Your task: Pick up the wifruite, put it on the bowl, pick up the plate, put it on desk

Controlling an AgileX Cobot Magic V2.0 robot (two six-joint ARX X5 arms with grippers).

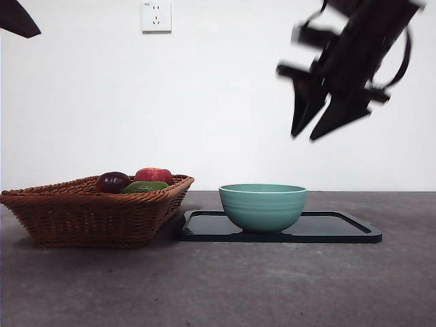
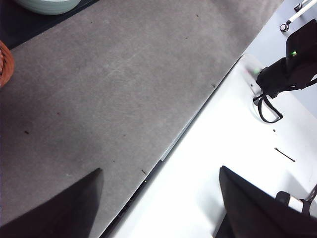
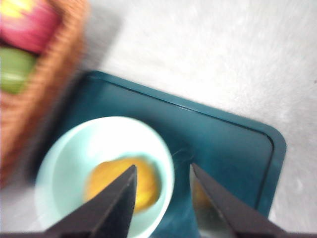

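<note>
Right gripper [image 1: 315,133] hangs high above the bowl [image 1: 263,206], jaws parted and empty. The wifruite [image 3: 121,183] lies inside the bowl, though the blurred wrist view makes its shape uncertain. Bowl stands on the black tray [image 1: 340,231], beside the basket [image 1: 88,211]. Next, approach the tray's bare edge low and level, gripping firmly so the bowl does not slide.

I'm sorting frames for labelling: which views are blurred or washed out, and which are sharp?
Front view: bowl and basket sharp, the raised right hand motion-smeared. Right wrist view: blurred throughout, desk overexposed to near white, wifruite in the bowl soft-edged. Left wrist view: sharp, evenly lit.
</note>
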